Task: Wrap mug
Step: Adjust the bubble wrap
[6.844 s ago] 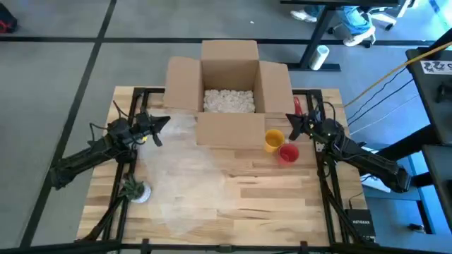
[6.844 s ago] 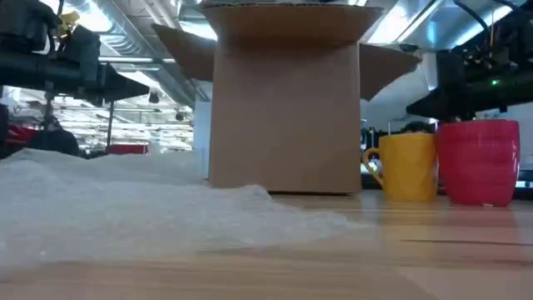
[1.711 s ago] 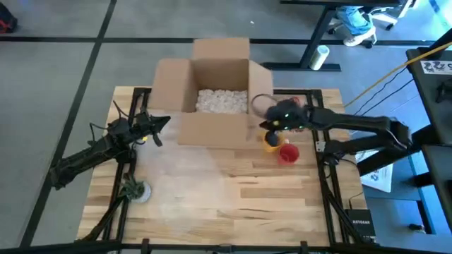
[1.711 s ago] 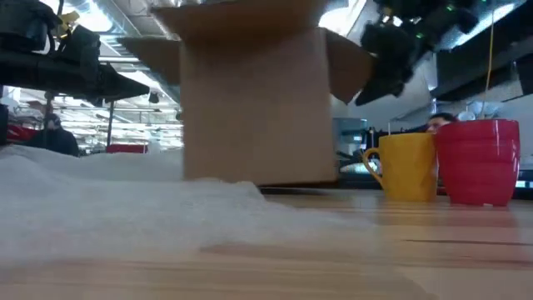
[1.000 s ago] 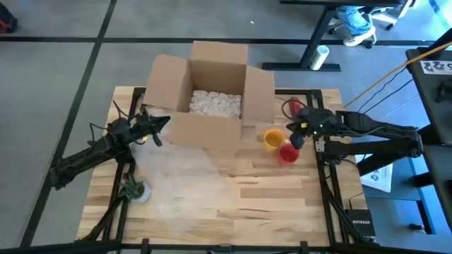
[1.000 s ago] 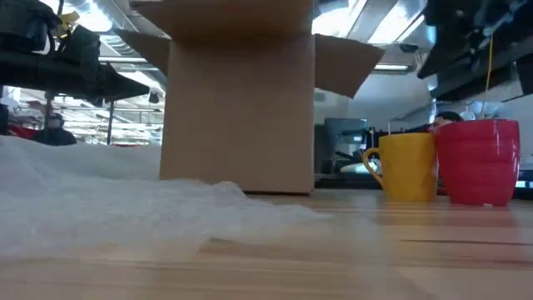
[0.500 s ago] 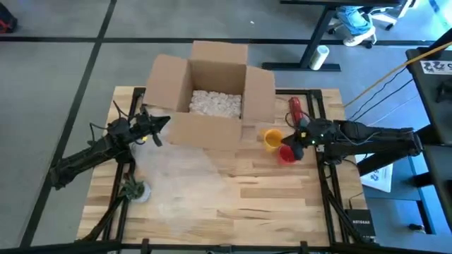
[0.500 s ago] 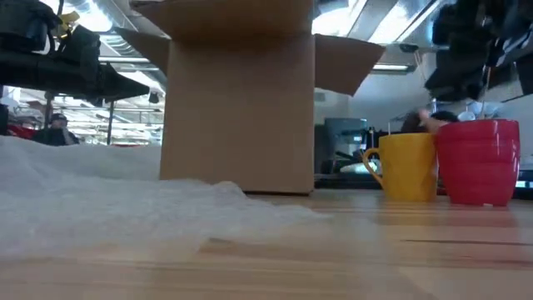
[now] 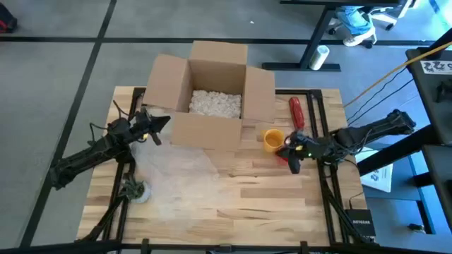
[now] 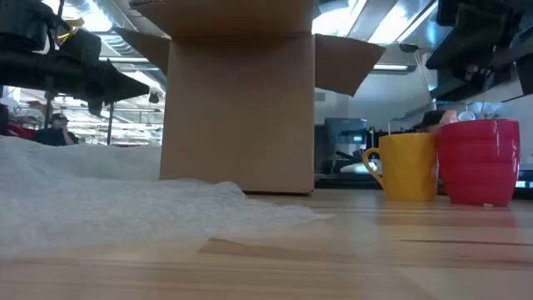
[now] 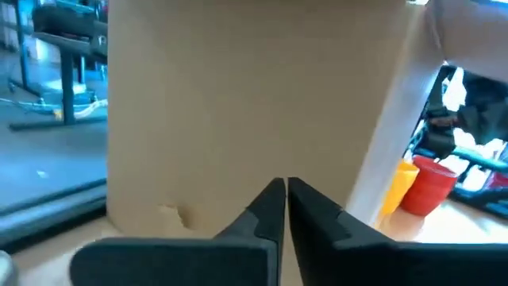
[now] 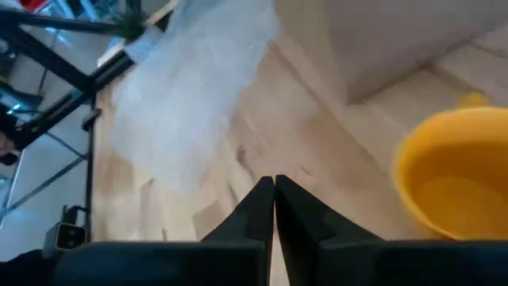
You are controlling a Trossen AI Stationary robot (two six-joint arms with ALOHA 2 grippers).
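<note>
Beside the one open box (image 9: 212, 85) I count two mugs, one yellow mug (image 9: 273, 140) and one red mug (image 10: 479, 161), plus one bubble wrap sheet (image 9: 176, 176).

box (image 9: 212, 92) blocks the back of the desk (image 9: 282, 204) | yellow mug (image 9: 272, 140) stands just beside it | front right of desk is bare wood, room to pass

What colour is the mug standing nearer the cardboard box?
Yellow mug, clearest in the low view.

- A lab or workshop floor is showing: grey concrete (image 9: 56, 77) is surrounding the wooden bench (image 9: 268, 197).
- Desk legs (image 9: 314, 35) and cables (image 9: 381, 77) are standing around.
- Ceiling ducts (image 10: 133, 37) are running overhead.
</note>
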